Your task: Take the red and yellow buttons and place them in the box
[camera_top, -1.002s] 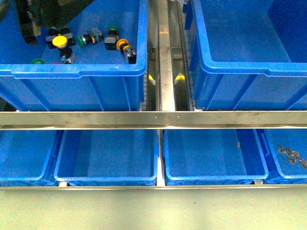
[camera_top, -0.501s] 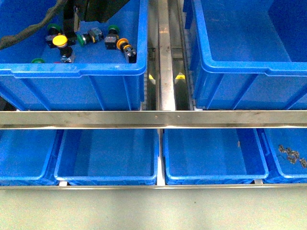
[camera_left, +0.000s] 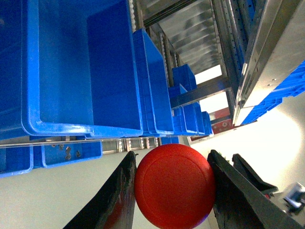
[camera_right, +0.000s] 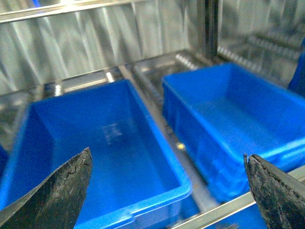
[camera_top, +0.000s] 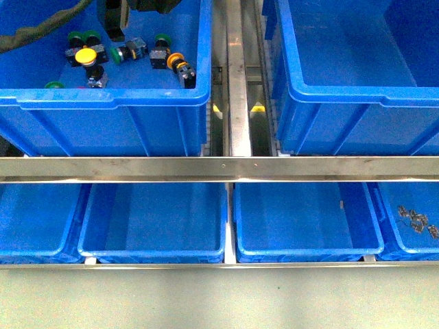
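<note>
In the left wrist view my left gripper [camera_left: 169, 192] is shut on a red button [camera_left: 174, 183], whose round cap fills the gap between the dark fingers [camera_left: 112, 200]. In the front view that arm [camera_top: 116, 17] hangs over the far part of the upper left crate [camera_top: 113, 103]. A yellow button [camera_top: 85, 55] and an orange-yellow one [camera_top: 175, 62] lie in that crate. The box [camera_top: 357, 103] is the deep blue crate at the upper right, also seen in the left wrist view [camera_left: 71, 76]. My right gripper [camera_right: 167, 191] is open over two blue crates and holds nothing.
Green-capped switches [camera_top: 116, 56] lie among the buttons. A steel channel [camera_top: 236, 82] separates the two upper crates, and a steel rail [camera_top: 219, 168] crosses in front. Below it is a row of smaller blue crates; the rightmost holds small metal parts [camera_top: 417, 221].
My left arm has moved from the upper left crate's far left corner rightward along its back. The buttons lying in the crate have stayed put.
</note>
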{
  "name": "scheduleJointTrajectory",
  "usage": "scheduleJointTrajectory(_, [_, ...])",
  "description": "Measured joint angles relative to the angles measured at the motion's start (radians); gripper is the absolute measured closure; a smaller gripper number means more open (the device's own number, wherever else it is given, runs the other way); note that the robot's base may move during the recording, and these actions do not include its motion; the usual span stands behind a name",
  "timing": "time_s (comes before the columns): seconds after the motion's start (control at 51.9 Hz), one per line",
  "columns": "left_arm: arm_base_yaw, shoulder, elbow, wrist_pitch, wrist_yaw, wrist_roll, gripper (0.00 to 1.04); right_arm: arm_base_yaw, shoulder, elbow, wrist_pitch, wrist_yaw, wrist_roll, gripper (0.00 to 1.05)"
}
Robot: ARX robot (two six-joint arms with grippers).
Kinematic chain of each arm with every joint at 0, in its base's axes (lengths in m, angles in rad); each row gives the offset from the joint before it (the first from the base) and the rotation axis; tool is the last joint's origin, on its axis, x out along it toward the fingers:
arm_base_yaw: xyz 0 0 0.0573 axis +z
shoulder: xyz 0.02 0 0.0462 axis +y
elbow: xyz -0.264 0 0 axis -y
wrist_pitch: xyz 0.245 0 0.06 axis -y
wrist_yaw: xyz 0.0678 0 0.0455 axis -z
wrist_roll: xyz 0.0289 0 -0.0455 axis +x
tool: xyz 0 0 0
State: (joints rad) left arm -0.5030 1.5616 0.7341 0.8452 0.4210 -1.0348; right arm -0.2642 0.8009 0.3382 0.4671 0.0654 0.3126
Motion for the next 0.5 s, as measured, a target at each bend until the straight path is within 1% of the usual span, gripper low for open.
scheduleJointTrajectory(0.039, [0.0,0.0,0.0,-0.003,0.0,0.0,0.7,-0.008,0.049,0.015,-0.017,-0.026,0.153,0.07])
scheduleJointTrajectory(0.096, [0.0,-0.002,0.0,-0.008,0.0,0.0,0.7,-0.019,0.101,0.021,-0.019,-0.063,0.331,0.07])
scheduleJointTrajectory(0.116, [0.0,-0.002,0.0,-0.009,0.0,0.0,0.7,-0.02,0.109,0.023,-0.023,-0.067,0.346,0.07])
scheduleJointTrajectory(0.154, [0.002,-0.002,0.0,-0.012,0.001,0.0,0.7,-0.023,0.14,0.028,-0.029,-0.077,0.466,0.07])
scheduleJointTrajectory(0.212, [0.006,-0.006,0.0,-0.016,0.001,0.0,0.7,-0.023,0.183,0.029,-0.013,-0.096,0.606,0.07])
scheduleJointTrajectory(0.231, [0.007,-0.006,0.0,-0.016,0.002,0.0,0.7,-0.022,0.191,0.029,-0.009,-0.099,0.616,0.07])
scheduleJointTrajectory(0.347, [0.019,-0.016,0.0,-0.021,0.008,-0.001,0.7,0.011,0.298,0.031,0.068,-0.149,0.822,0.07])
scheduleJointTrajectory(0.404, [0.022,-0.019,0.0,-0.021,0.016,-0.002,0.7,0.035,0.338,0.031,0.112,-0.164,0.863,0.07])
scheduleJointTrajectory(0.501, [0.024,-0.021,0.0,-0.021,0.025,-0.002,0.7,0.088,0.406,0.031,0.219,-0.219,0.924,0.07])
